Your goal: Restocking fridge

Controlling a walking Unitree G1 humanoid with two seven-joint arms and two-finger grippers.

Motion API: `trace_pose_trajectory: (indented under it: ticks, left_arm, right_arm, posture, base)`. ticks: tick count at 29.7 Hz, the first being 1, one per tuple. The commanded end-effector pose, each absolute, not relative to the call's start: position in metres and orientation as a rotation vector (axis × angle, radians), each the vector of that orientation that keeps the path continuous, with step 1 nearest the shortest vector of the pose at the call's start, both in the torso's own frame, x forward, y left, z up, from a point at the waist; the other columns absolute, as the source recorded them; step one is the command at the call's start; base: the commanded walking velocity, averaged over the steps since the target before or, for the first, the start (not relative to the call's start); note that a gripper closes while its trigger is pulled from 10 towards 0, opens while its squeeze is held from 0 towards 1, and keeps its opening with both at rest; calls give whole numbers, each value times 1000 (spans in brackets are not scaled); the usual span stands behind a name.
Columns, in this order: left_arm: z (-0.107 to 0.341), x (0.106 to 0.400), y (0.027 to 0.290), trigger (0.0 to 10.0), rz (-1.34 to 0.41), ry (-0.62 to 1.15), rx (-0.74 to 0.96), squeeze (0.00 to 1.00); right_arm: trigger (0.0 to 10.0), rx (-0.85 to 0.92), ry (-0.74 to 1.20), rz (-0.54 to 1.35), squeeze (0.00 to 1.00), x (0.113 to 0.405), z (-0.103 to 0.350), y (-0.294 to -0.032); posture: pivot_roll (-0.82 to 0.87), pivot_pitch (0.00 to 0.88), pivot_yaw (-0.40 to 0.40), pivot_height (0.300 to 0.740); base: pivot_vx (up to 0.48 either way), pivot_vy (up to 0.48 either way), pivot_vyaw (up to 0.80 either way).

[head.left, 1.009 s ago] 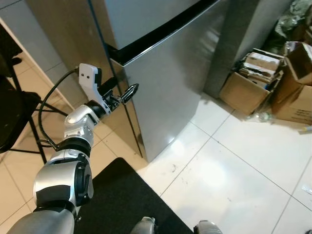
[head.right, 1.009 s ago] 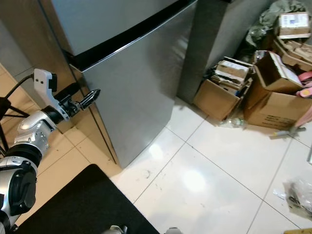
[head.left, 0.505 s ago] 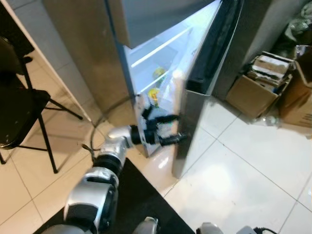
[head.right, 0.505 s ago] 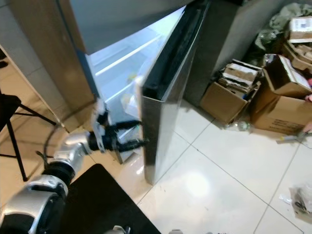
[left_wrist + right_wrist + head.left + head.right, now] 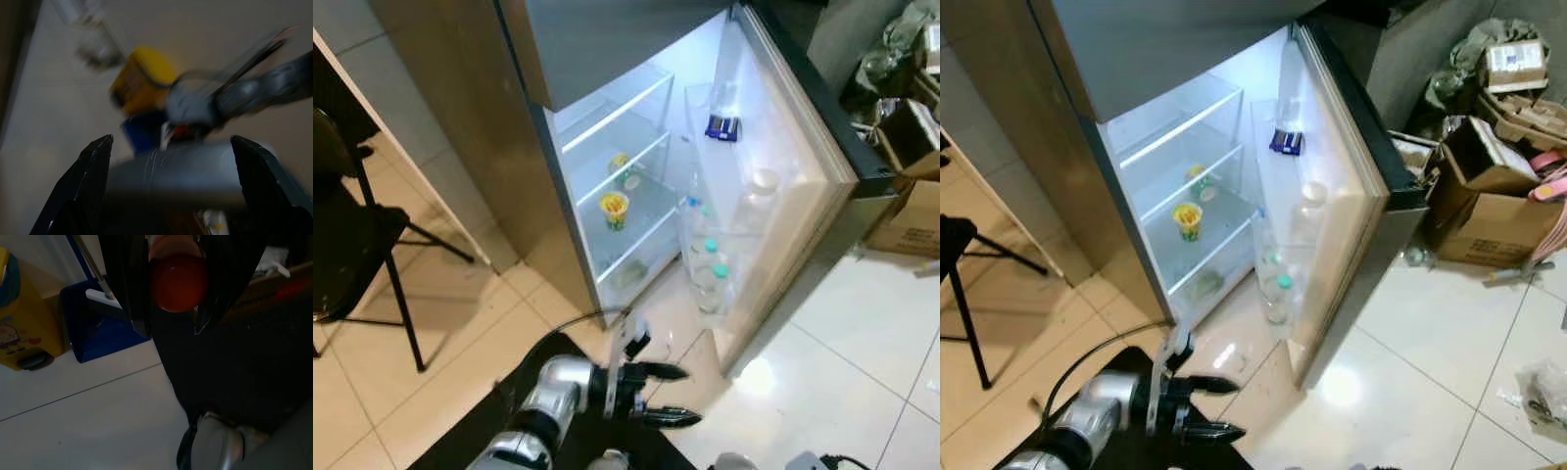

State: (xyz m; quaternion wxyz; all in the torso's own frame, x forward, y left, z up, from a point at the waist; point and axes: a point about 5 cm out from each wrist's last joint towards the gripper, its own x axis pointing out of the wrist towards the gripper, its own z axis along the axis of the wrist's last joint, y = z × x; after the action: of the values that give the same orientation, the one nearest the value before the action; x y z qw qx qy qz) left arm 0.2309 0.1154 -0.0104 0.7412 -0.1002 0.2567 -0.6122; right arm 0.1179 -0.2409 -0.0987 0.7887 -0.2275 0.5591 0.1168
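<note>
Fridge: the tall silver refrigerator [image 5: 597, 39] stands with its lower door [image 5: 793, 147] swung wide to the robot's right, the lit white interior exposed.
Shelves: a yellow cup with a pale top [image 5: 614, 209] sits on a glass shelf; a second small yellowish item [image 5: 620, 163] sits on the same shelf, behind it.
Door racks: clear plastic bottles with teal caps [image 5: 713, 279] stand in the lower door rack; a small dark blue packet [image 5: 722, 126] rests in the upper one.
Left gripper: the left gripper [image 5: 668, 396] hangs low over the white tiled floor [image 5: 862, 323], below the open fridge, its black fingers spread apart and empty.
Right gripper: in the right wrist view an orange-red round object [image 5: 179, 276] sits between the dark fingers; I cannot tell whether they grip it.
Surroundings: brown cardboard boxes [image 5: 1489, 201] lie right of the door; a black folding chair [image 5: 352, 245] stands on the left.
</note>
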Motion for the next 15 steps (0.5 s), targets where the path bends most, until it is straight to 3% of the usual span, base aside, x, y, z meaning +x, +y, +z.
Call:
trace_pose_trajectory:
  ticks: [1,2,3,4,5,9,15]
  left_arm:
    - [-36,210,142,10000,-1151,704,-187,0]
    - [-50,196,159,10000,-978,780,-193,0]
    - [-50,196,159,10000,-978,780,-193,0]
    - [-62,181,175,10000,-813,845,-202,0]
    - [-62,181,175,10000,-813,845,-202,0]
    - [-87,134,211,10000,-397,995,-255,0]
    - [-96,115,217,10000,-224,1033,-266,0]
  right_arm:
    - [10000,-470,1238,244,0,108,-102,-239]
    - [10000,-469,1235,244,0,110,-102,-238]
    - [10000,-469,1235,244,0,110,-102,-238]
    - [10000,-470,1232,246,0,112,-102,-237]
    - [10000,-470,1232,246,0,112,-102,-237]
    - [10000,-483,1225,249,0,120,-100,-235]
    - [10000,-484,1198,233,0,131,-97,-234]
  posture:
    - [-164,139,1,740]
    - [-159,128,-2,740]
    - [-159,128,-2,740]
    - [-152,115,-7,740]
    - [-152,115,-7,740]
    - [-139,70,-9,740]
    - [-132,33,-10,740]
  base:
    - [0,0,0]
    - [0,0,0]
    - [0,0,0]
    - [0,0,0]
    - [0,0,0]
    - [0,0,0]
    - [0,0,0]
